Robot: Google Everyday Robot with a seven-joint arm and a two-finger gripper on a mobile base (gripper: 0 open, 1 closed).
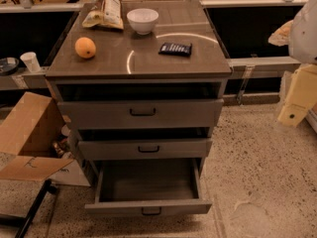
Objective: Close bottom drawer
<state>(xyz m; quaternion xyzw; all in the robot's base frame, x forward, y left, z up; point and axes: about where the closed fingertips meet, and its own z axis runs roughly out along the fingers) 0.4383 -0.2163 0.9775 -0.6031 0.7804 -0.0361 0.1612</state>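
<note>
The bottom drawer (147,208) is the lowest of three grey-brown drawers in the cabinet. It is pulled far out, and its box (146,180) looks empty inside. A small black bar handle (151,211) sits on its flat front panel. My gripper (296,100) is at the right edge of the view. It is a cream-coloured part under a white arm segment (304,31), and it is well to the right of the cabinet and above the bottom drawer's level. It touches nothing.
The middle drawer (147,148) and top drawer (142,113) stand slightly out. On the cabinet top (148,63) are an orange (85,47), a white bowl (142,20), a chip bag (105,9) and a dark snack bar (175,48). A cardboard box (27,138) and a black leg (29,212) are on the left.
</note>
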